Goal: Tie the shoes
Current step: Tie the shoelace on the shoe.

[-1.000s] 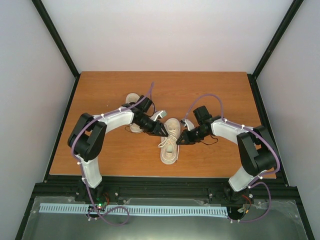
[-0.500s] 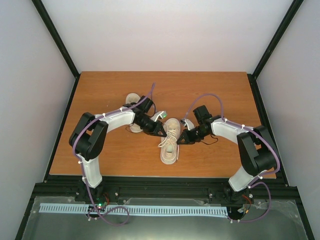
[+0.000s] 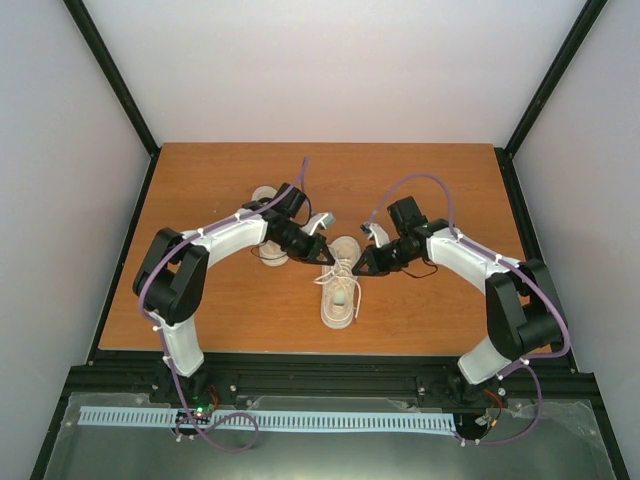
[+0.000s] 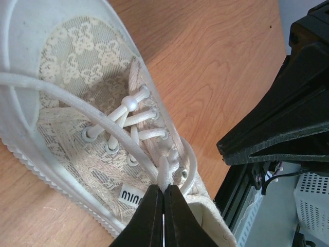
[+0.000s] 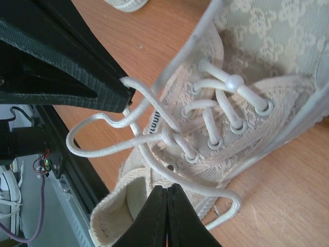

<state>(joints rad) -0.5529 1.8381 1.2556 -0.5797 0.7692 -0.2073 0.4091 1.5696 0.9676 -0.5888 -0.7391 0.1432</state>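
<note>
One of the shoes (image 3: 338, 300), cream lace canvas with white laces, lies mid-table with its toe toward the far side. It fills the left wrist view (image 4: 87, 103) and the right wrist view (image 5: 257, 67). My left gripper (image 3: 322, 253) (image 4: 164, 188) is shut on a lace strand just above the knot. My right gripper (image 3: 360, 268) (image 5: 168, 188) is shut, its tips empty in front of the lace that runs from the knot to a loop (image 5: 234, 200) on the table. The other shoe (image 3: 263, 194) lies farther back, mostly hidden by the left arm.
The wooden table (image 3: 200, 300) ends at a black rail (image 3: 320, 375) along its near edge. Grey walls close in the sides and the back. The two grippers stand close together on either side of the shoe's tongue.
Both grippers have closed fully, only the left one on a lace. Both have drawn a little toward the far side of the table, the left lace rising with its gripper. The shoe has stayed about where it was.
</note>
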